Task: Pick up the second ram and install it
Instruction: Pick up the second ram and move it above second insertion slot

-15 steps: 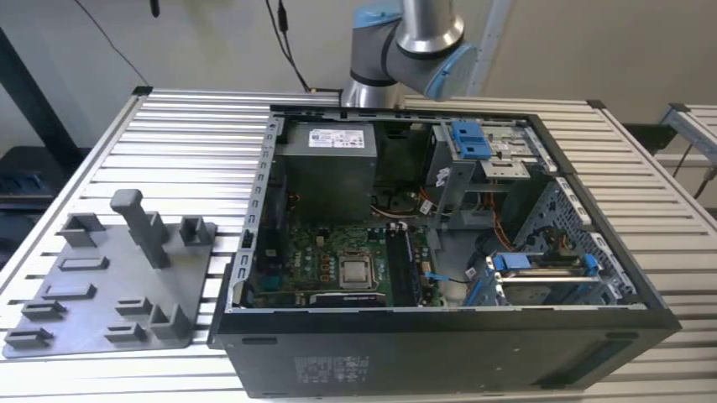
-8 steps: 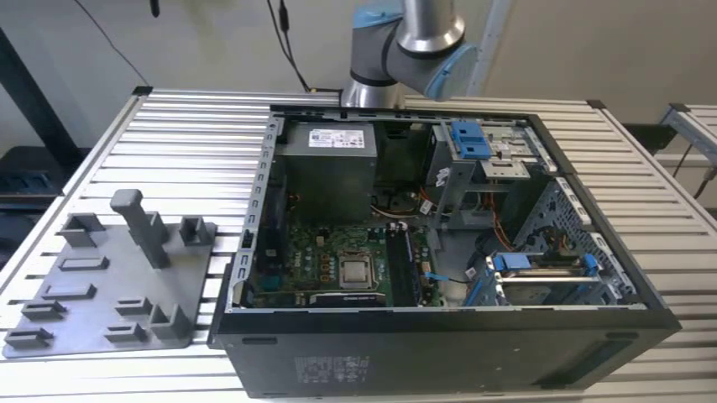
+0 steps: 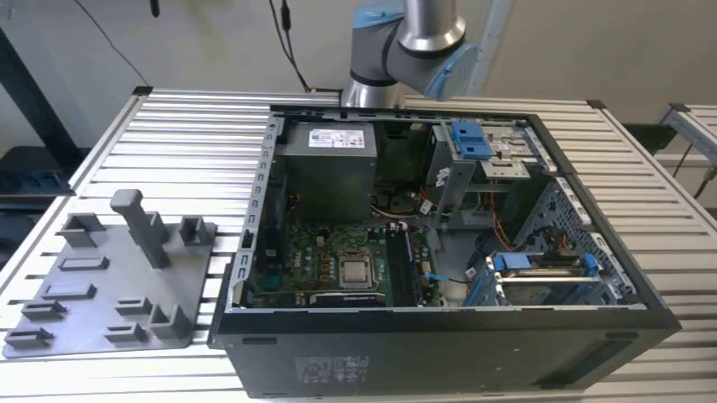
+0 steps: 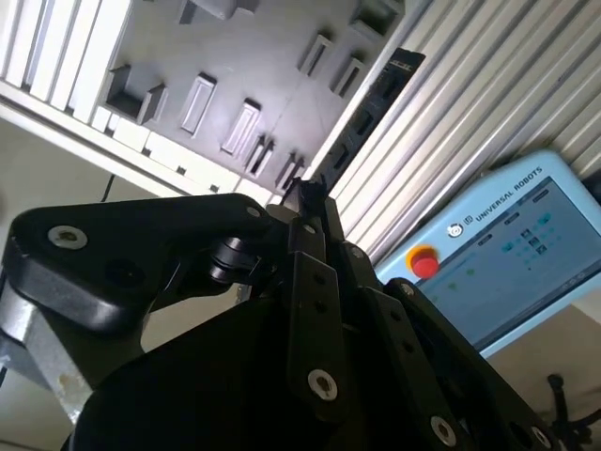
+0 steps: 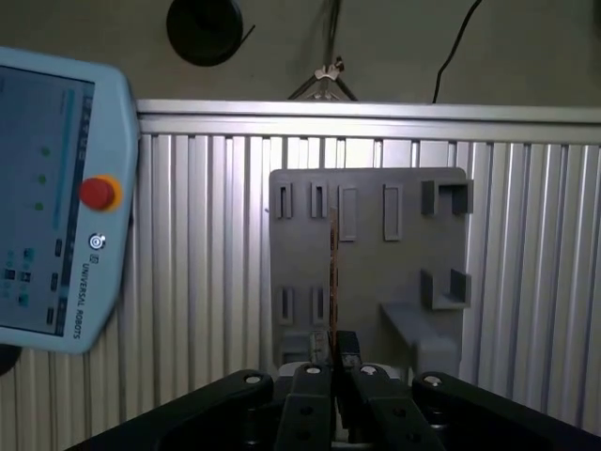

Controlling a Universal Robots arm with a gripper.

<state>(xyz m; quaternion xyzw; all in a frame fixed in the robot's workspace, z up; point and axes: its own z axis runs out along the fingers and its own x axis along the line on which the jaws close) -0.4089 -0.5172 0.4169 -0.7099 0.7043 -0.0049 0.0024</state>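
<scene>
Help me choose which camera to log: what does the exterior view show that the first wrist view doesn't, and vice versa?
The exterior view adds the open computer case with its green motherboard and grey power supply. The first wrist view adds the gripper shut on the memory stick, seen edge-on, and a control tablet with a red button. Both share the grey holder tray and the slatted table.

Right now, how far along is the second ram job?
Pickup looks done: the claw is shut on the second ram, seen edge-on in the first wrist view and with its flat face showing in the second, with the grey holder tray behind it. Installing is left: the stick is not yet at the motherboard inside the open computer case in the exterior view.
</scene>
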